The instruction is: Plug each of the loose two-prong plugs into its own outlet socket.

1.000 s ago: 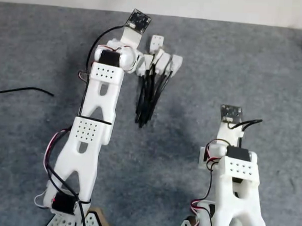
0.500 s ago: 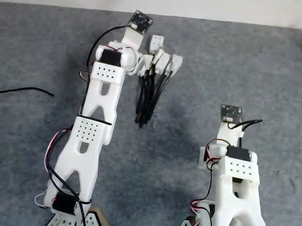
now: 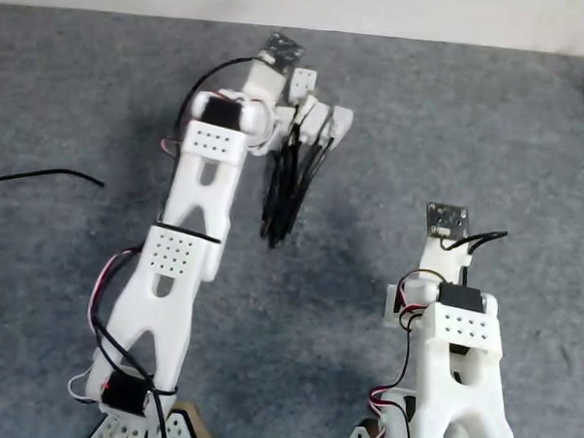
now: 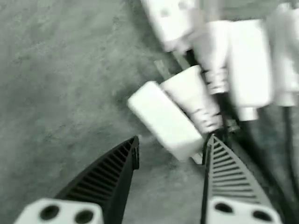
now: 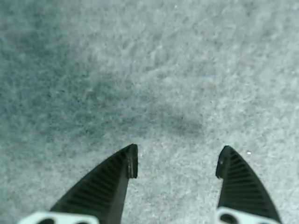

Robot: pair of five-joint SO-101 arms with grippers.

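Left gripper (image 4: 173,139) is shifted toward 3 o'clock, into plug cluster (image 3: 314,118) at 12 o'clock of table (image 3: 84,103). Fingers are spread wide, white block (image 4: 166,122) bracketed, not gripped. Right gripper (image 5: 178,156) is held open, empty. Grasp is judged next.

The left arm (image 3: 201,186) stretches far forward with its wrist rolled to one side and the left gripper (image 4: 173,139) pointing down with jaws spread, while the right arm (image 3: 456,352) stays folded close to its base, the right gripper (image 5: 179,148) likewise spread wide and aimed downward.
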